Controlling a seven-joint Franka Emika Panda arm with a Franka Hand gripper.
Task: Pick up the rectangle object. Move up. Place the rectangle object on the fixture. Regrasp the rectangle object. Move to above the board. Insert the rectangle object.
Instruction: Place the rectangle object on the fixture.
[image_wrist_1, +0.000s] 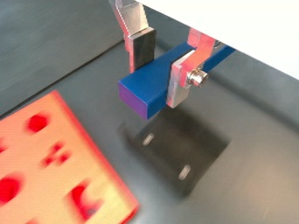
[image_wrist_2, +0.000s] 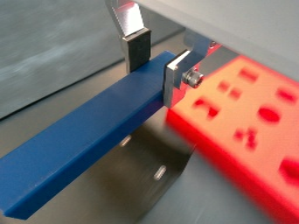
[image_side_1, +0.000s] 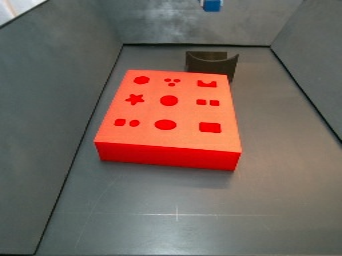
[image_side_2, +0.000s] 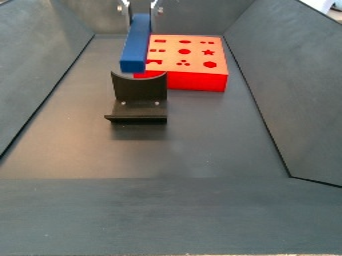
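In a side view the gripper hangs above the fixture, clamped on the rectangle object. The board lies to its right, toward the bench's far edge. The grip seems off-centre, so the bar could tilt on landing.

Smooth matt blue rectangle object, bare silver metal fingers, matt red-orange board, dull dark fixture.

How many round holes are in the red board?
6, counted in a side view on the board: three small ones in the far row, a bigger one in the middle, a small one and the biggest in the near row. The gripper holds the blue bar above the fixture.
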